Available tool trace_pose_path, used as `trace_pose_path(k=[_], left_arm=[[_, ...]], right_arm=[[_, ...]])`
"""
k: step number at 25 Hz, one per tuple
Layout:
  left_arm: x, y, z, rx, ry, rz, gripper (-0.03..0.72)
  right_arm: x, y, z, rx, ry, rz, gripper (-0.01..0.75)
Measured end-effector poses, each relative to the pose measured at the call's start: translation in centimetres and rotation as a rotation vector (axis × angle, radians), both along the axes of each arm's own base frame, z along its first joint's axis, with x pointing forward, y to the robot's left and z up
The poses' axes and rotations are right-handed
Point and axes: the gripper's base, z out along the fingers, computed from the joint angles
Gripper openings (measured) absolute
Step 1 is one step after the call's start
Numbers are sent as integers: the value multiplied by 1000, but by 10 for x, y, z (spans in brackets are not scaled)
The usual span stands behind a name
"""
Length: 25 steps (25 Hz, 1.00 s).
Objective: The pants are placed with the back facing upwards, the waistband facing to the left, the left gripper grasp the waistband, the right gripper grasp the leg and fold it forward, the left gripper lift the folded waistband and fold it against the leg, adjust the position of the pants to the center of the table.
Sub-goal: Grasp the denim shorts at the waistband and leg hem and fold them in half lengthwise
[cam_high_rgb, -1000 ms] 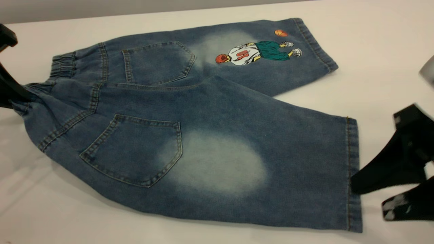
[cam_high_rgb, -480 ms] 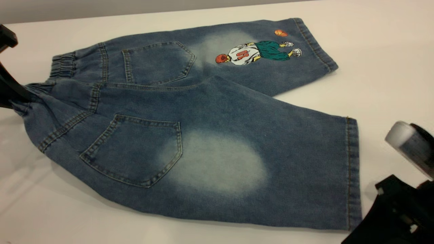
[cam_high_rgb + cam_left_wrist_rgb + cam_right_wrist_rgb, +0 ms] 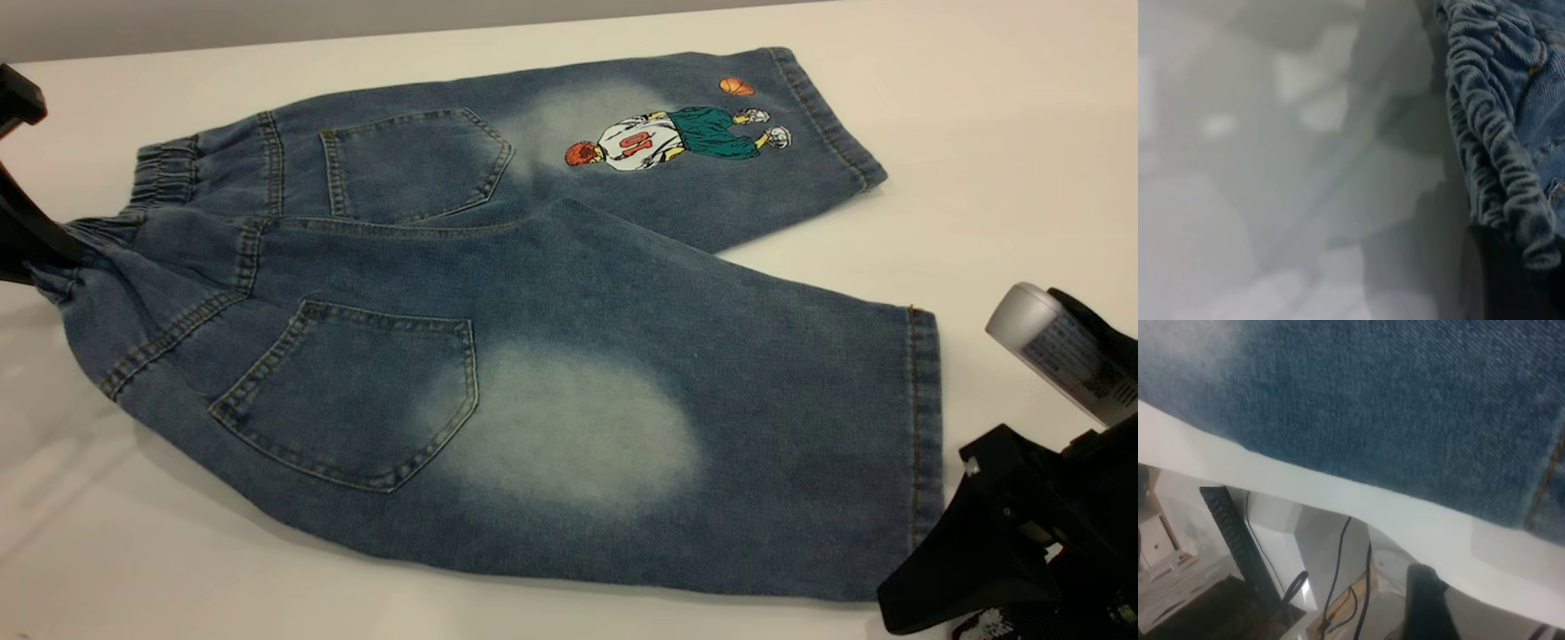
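Denim pants flat on my desk, waistband at nine o'clock, my right pincer by the leg hem at four o'clock, my left pincer on the waistband

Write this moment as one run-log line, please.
pants: flat, unfolded | left gripper: at waistband | right gripper: at near leg hem corner | fold: not begun

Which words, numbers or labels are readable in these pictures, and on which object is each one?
"10", in red, on the white jersey of the printed player on the pants; it looks like this, but it is small.
Label on the silvery part of the right arm: dark print, too blurred to read.
Wrist views: no text visible.
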Motion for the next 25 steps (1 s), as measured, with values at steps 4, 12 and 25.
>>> trace_pose_path(k=[4,12,25], left_arm=[[0,0,0,0,0,0,114],[0,0,0,0,0,0,114],[0,0,0,4,0,-4,114]], right_arm=[[9,1,0,2,-36,9,381],[12,3,-7,22,26,-41,381],[27,6,-12,37,-18,-1,365]])
